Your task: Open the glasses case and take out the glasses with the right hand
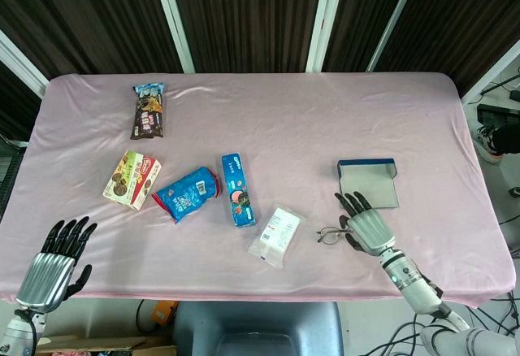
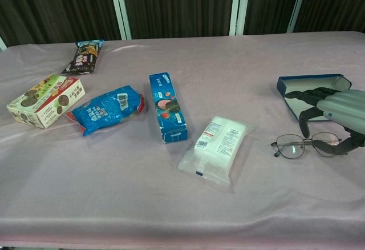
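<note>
The glasses case [image 1: 367,182] lies open on the pink cloth, blue-rimmed with a grey inside; the chest view shows this case [image 2: 312,92] at the right. Thin wire-framed glasses [image 1: 331,235] lie on the cloth just in front of it, outside the case. My right hand [image 1: 366,225] is down at the right half of the glasses [image 2: 294,146], fingers half closed around it. In the chest view the right hand [image 2: 337,109] covers the case's near part. My left hand [image 1: 57,262] hovers at the front left edge, fingers apart and empty.
A white tissue pack [image 1: 275,235] lies left of the glasses. Further left are a blue biscuit box [image 1: 238,190], a blue snack bag [image 1: 187,193], a cookie box [image 1: 132,180] and a dark snack bag [image 1: 148,111].
</note>
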Controlling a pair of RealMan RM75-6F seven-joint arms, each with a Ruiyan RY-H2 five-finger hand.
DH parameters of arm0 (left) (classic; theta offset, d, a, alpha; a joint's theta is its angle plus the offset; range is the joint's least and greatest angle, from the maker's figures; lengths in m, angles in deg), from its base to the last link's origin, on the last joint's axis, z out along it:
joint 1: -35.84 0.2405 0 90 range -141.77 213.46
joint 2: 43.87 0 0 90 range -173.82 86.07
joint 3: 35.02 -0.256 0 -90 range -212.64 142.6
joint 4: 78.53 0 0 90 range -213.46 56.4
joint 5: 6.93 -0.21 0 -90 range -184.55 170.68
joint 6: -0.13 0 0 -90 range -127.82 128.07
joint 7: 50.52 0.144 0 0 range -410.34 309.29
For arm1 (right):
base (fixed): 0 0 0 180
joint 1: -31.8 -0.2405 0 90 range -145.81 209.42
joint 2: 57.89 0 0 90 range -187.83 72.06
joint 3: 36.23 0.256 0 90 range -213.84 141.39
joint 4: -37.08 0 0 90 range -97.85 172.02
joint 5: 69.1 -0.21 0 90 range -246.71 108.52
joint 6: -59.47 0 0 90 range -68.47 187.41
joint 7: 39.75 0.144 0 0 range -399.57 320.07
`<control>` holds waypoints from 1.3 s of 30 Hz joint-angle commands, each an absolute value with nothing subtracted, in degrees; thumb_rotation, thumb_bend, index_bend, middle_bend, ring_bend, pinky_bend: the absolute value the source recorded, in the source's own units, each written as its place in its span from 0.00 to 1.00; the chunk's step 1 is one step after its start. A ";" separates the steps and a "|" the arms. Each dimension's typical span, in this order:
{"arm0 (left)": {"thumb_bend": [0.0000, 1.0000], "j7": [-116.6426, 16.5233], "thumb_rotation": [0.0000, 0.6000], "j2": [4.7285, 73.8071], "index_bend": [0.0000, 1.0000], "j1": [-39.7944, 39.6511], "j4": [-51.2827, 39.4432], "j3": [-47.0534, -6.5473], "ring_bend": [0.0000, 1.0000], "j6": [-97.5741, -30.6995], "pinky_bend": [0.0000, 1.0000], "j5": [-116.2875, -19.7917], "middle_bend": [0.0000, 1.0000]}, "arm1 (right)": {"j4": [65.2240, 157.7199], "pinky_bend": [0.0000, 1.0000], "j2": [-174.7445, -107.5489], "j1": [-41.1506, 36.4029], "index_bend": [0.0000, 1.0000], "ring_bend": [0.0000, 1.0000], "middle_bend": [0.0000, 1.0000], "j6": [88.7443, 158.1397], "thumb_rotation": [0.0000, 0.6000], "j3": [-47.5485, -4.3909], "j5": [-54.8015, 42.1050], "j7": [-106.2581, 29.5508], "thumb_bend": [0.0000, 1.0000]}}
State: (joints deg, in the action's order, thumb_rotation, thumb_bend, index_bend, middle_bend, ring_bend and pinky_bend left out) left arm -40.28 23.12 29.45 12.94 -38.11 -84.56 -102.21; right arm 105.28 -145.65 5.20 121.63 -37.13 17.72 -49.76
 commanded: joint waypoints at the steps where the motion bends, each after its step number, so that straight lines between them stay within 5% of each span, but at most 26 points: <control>1: 0.39 -40.40 1.00 23.07 0.00 29.48 12.92 -38.09 0.00 -84.63 0.00 -102.22 0.00 | 105.04 0.00 -145.93 5.25 0.63 0.00 0.00 121.72 1.00 -37.11 17.75 -49.94 0.55; 27: 0.39 -41.10 1.00 22.74 0.00 29.83 12.83 -38.21 0.00 -85.24 0.00 -102.70 0.00 | 104.44 0.00 -147.31 5.33 0.75 0.00 0.06 122.55 1.00 -36.22 17.69 -49.56 0.66; 39: 0.39 -41.60 1.00 22.56 0.00 29.84 12.87 -38.05 0.00 -85.20 0.00 -102.46 0.00 | 110.73 0.00 -146.78 0.20 0.76 0.00 0.07 120.52 1.00 -25.94 9.52 -54.40 0.66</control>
State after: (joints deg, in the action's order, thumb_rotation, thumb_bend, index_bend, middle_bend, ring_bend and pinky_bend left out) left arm -41.60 22.57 29.83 12.86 -38.06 -85.19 -102.46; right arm 109.26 -146.57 1.54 121.49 -27.68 11.27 -52.78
